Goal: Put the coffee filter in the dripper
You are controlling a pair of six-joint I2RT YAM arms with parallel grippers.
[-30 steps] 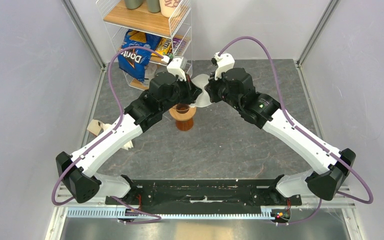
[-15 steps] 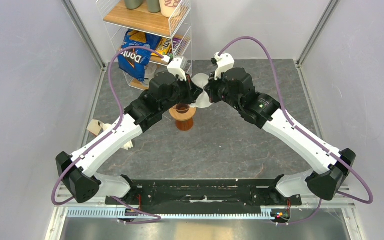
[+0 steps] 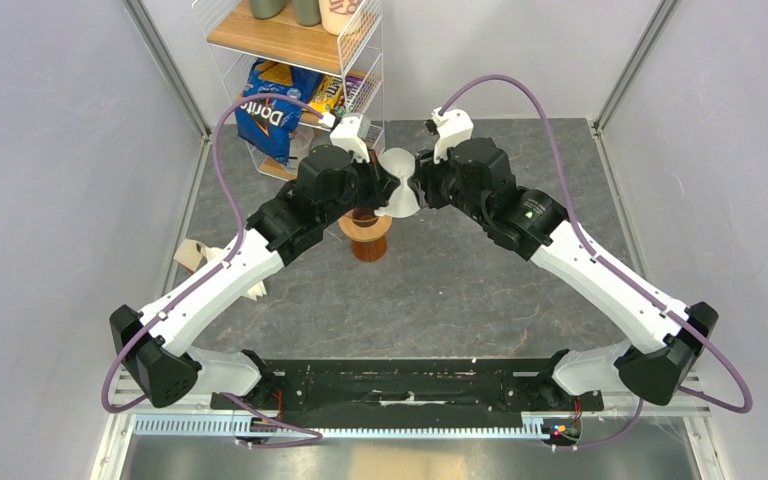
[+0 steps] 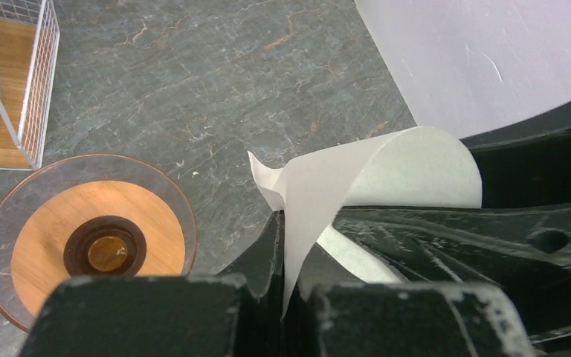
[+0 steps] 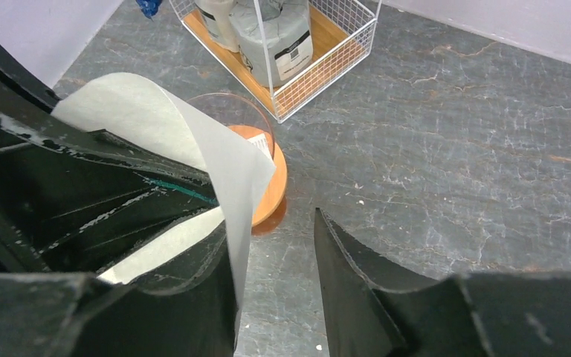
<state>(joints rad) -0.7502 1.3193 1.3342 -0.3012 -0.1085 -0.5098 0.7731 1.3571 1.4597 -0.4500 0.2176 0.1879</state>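
The coffee filter [image 3: 397,190] is a thin white sheet, curled between my two grippers above the table. My left gripper [image 3: 384,186] is shut on its edge; in the left wrist view the paper [image 4: 386,167] rises out of the closed jaws [image 4: 286,223]. My right gripper [image 3: 416,184] is open, and the filter [image 5: 141,119] lies against its left finger [image 5: 223,245] with a wide gap to the other finger. The orange-brown dripper [image 3: 368,240] stands on the table under my left wrist. It also shows in the left wrist view [image 4: 44,230] and, partly behind the paper, in the right wrist view [image 5: 275,178].
A white wire rack with wooden shelves stands at the back left, holding a Doritos bag [image 3: 265,110] and grey packets [image 5: 290,44]. A cream-white pile of filters [image 3: 200,255] lies at the table's left edge. Grey walls enclose both sides.
The right gripper has opened and moved a little right, away from the left gripper. The filter between them has hardly changed shape and has shifted only slightly left.
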